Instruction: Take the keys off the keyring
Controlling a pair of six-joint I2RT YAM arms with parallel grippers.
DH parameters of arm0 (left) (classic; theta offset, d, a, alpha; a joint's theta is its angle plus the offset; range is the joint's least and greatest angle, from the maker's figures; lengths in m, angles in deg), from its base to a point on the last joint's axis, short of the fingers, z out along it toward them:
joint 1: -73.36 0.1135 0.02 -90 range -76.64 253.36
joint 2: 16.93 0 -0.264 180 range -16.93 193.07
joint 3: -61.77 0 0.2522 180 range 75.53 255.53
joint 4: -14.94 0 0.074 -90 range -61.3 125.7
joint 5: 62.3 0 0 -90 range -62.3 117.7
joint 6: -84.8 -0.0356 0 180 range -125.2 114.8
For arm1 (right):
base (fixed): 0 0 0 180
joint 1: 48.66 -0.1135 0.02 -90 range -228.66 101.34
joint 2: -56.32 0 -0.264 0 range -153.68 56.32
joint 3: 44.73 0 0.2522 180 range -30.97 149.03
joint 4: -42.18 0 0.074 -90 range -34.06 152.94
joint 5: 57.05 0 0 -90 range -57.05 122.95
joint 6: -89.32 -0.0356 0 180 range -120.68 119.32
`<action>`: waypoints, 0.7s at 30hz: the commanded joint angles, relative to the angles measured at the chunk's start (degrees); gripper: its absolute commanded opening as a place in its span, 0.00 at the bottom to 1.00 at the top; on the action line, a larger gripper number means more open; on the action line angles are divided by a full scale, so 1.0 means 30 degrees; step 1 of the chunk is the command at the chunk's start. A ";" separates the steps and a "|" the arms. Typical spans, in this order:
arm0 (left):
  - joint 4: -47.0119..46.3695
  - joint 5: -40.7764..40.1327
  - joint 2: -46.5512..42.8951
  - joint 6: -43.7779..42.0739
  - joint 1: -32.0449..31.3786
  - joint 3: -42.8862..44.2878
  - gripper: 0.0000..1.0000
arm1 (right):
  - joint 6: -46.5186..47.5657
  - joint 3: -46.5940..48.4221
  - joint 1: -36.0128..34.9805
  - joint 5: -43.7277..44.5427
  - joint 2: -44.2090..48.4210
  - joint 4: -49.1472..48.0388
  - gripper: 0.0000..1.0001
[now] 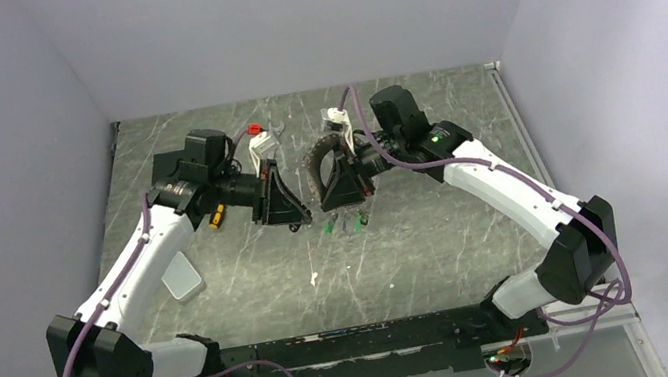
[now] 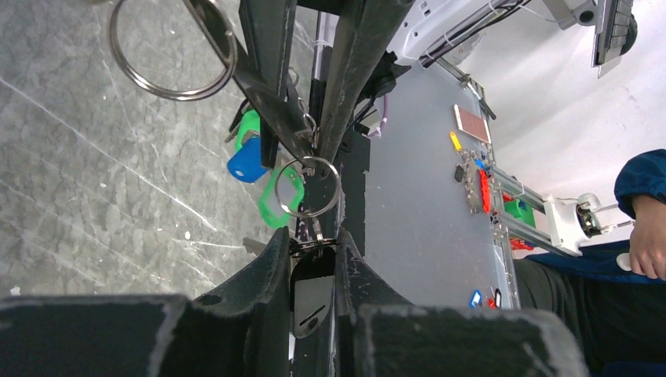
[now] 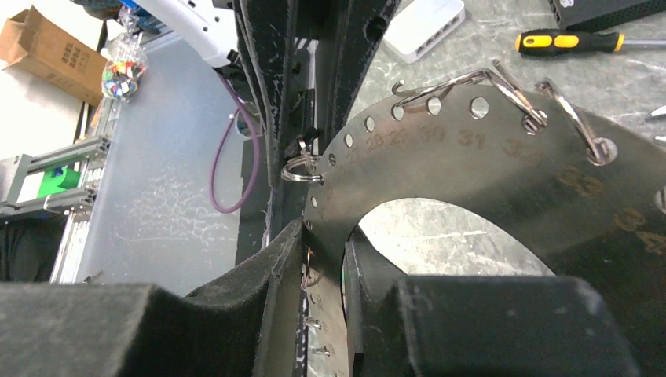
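Observation:
The keyring [image 1: 314,166] is a flat dark-grey metal hoop with a row of small numbered holes [image 3: 487,165], held upright above the table's middle. My right gripper [image 1: 338,188] is shut on its rim [image 3: 323,228]. Small split rings [image 3: 301,171] hang from the holes. Keys with green and blue heads [image 1: 345,222] dangle under the hoop and also show in the left wrist view [image 2: 250,157]. My left gripper [image 1: 292,215] faces the right one and is shut [image 2: 312,239] on a small silver and black key [image 2: 312,294] that hangs from a small split ring [image 2: 308,186].
A silver wrench [image 1: 268,144] and a red-tipped item [image 1: 252,131] lie behind the left gripper. A yellow-handled screwdriver [image 1: 216,217] [image 3: 581,41] and a white box [image 1: 184,276] [image 3: 428,27] lie on the left. A larger loose-looking split ring [image 2: 169,55] shows in the left wrist view.

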 commanded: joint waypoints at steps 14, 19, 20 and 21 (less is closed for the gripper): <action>-0.2762 -0.0438 0.0485 -0.0126 -0.0117 0.0094 0.73 | -0.0636 0.0977 -0.0165 -0.1093 0.0899 -0.1379 0.00; -0.3956 -0.0378 0.0593 0.0305 -0.0117 -0.0159 0.76 | -0.0418 0.1080 -0.0194 -0.1089 0.0885 -0.1143 0.00; -0.4296 -0.0322 0.0601 0.0309 -0.0117 -0.0242 0.76 | -0.0418 0.1125 -0.0188 -0.1115 0.0853 -0.1139 0.00; -0.4524 -0.0358 0.0624 0.0309 -0.0117 -0.0378 0.76 | -0.0418 0.1196 -0.0195 -0.1140 0.0842 -0.1131 0.00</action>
